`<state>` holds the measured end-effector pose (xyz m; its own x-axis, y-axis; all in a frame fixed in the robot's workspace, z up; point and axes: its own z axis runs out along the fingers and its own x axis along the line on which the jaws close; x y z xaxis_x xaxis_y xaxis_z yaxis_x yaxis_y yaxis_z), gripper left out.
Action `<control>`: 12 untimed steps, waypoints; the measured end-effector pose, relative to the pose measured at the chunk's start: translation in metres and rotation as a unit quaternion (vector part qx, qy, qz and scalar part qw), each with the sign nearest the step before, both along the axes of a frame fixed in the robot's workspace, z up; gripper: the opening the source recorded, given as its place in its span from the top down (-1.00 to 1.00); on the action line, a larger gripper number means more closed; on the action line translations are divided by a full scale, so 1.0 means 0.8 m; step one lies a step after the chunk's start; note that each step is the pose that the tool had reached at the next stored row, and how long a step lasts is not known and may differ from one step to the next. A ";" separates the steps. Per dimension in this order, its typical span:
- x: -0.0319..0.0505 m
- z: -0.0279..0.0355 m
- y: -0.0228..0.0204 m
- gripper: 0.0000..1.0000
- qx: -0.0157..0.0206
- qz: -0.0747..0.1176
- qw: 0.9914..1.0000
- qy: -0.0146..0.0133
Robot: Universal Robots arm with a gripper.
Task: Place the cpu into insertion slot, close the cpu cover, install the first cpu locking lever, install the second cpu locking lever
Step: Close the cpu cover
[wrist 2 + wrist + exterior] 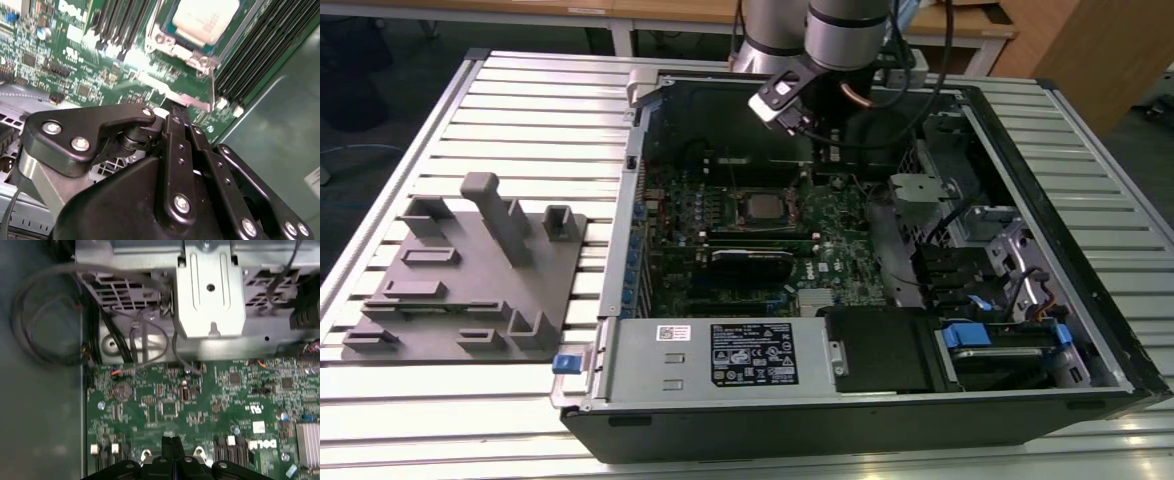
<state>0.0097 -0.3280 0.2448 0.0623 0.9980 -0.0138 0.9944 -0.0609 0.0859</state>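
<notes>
With the chip (205,17) seated in its socket (761,226) on the green board, the gripper (176,112) hangs just beside a silver locking lever (172,95), its fingers (167,446) closed on nothing, likely to act as one narrow pushing tip.

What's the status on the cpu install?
Gripper shut, empty, low over the board. Cpu seated, cover still open. Nothing between gripper and cpu.

Slatted metal table (520,110), wooden desks (680,12)
</notes>
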 end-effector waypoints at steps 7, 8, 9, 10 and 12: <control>-0.030 0.0001 -0.0002 0.80 0.000 0.000 1.000 -0.016; -0.033 0.0001 -0.0002 0.80 0.000 0.000 1.000 -0.018; -0.037 0.0000 -0.0002 0.80 0.000 0.000 1.000 -0.020; -0.041 0.0001 -0.0003 0.80 0.000 0.000 1.000 -0.021; -0.043 0.0000 -0.0002 0.80 0.000 0.000 1.000 -0.023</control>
<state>-0.0248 -0.3281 0.2448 0.0629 0.9980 -0.0111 0.9895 -0.0609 0.1310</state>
